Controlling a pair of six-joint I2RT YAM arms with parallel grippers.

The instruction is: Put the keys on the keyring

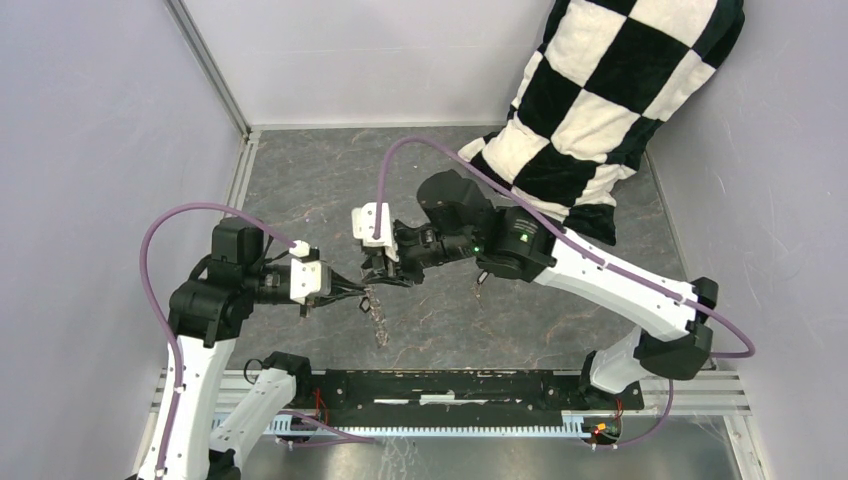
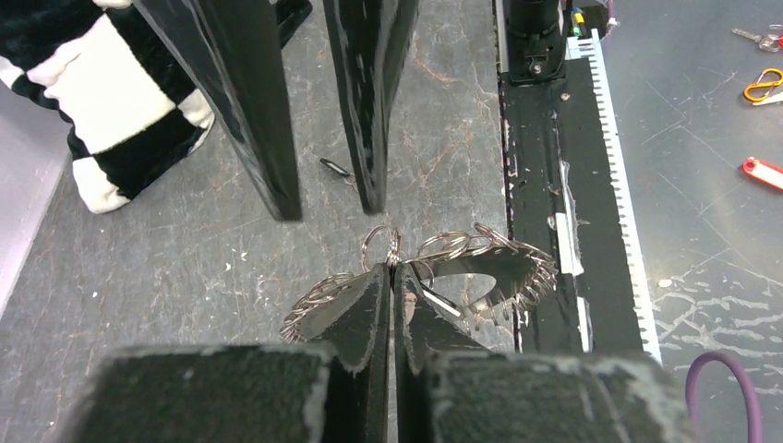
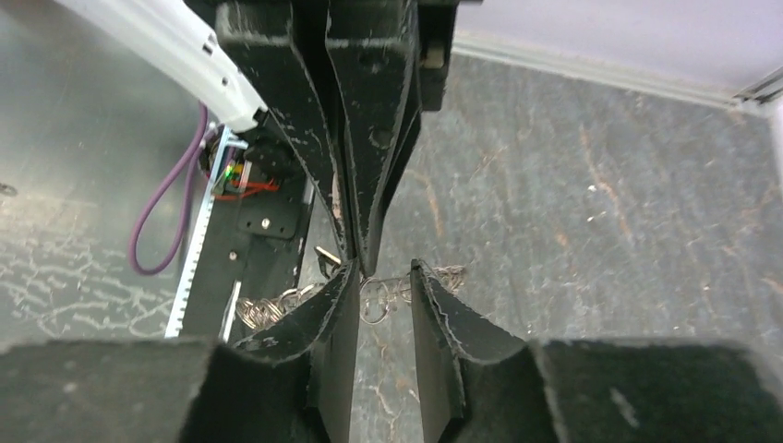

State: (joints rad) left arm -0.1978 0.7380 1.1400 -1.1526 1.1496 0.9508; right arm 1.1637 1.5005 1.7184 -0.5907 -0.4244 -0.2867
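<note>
The keyring point(image 2: 480, 254), a big metal ring thick with small rings and keys, hangs above the table from my left gripper point(image 2: 392, 269), which is shut on its rim. In the top view the keyring point(image 1: 378, 322) shows edge-on below the two grippers. My right gripper point(image 3: 384, 268) faces the left one with its jaws open. One small ring point(image 3: 374, 300) of the keyring lies in the gap between its tips, unclamped. A small dark key point(image 2: 334, 168) lies on the table beyond the right gripper's fingers point(image 2: 268, 120).
A black-and-white checked cushion point(image 1: 610, 100) leans in the far right corner. The black rail point(image 2: 540, 185) runs along the table's near edge. Beyond it, on the metal sheet, lie loose keys point(image 2: 759, 37), an orange clip point(image 2: 762, 85) and a red tag point(image 2: 764, 173).
</note>
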